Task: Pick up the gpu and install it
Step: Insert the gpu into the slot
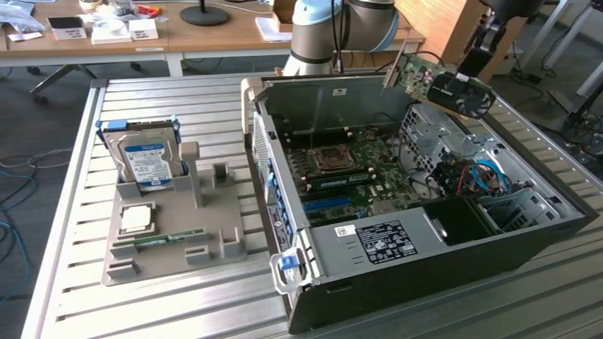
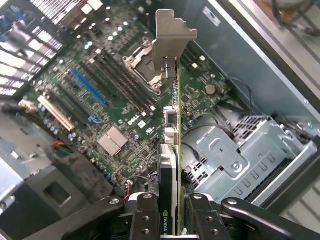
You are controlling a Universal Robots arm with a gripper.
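Edgewise between the jaws, the gpu [image 2: 171,132] hangs above the motherboard [image 2: 107,90]

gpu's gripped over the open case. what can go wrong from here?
1. The gripper clamps the gpu at one end only; it may pivot or slip.
2. It hangs tilted, off the blue slot; lowering so could hit the board.
3. Blue cables nearby could snag it.

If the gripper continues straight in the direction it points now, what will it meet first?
Probably the motherboard, near the processor socket. The gripper is shut on the gpu, whose metal bracket leads, so that would touch first. Depth is hard to judge.
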